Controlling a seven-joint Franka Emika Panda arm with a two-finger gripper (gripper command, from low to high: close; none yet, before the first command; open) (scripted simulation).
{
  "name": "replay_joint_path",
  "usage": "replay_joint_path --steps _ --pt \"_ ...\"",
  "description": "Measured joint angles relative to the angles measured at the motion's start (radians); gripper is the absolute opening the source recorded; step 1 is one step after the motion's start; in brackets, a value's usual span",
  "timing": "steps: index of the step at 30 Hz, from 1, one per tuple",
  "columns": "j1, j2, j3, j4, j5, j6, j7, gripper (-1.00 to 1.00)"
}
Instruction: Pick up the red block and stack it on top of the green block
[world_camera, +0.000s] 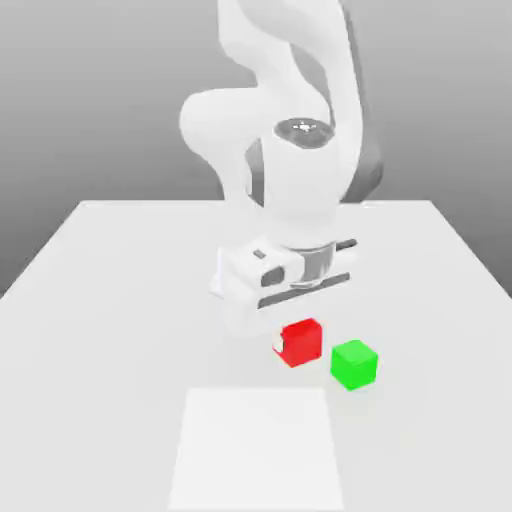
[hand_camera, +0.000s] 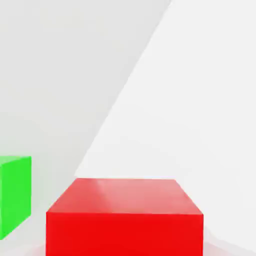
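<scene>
- Clamped on the red block (world_camera: 301, 343): gripper (world_camera: 289, 345) of the white Panda arm (world_camera: 290, 150), bent low over the white table (world_camera: 110, 270), with a pale fingertip (world_camera: 277, 345) showing against the cube's side toward the exterior view's left.
- Seen in the exterior view near the middle of the table, just behind a brighter white square patch (world_camera: 258, 450) on the surface.
- Just beside it, toward the exterior view's right and slightly nearer the camera, apart from it by a narrow gap: the green block (world_camera: 354, 364), resting on the table.
- From the hand view: red block (hand_camera: 125, 215) close up, green block (hand_camera: 14, 195) off to one side.
</scene>
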Motion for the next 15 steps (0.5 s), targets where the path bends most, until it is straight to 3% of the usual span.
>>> replay_joint_path --steps 15 --pt "0.089 -0.123 0.118 -0.013 0.11 -0.099 0.279 -1.0"
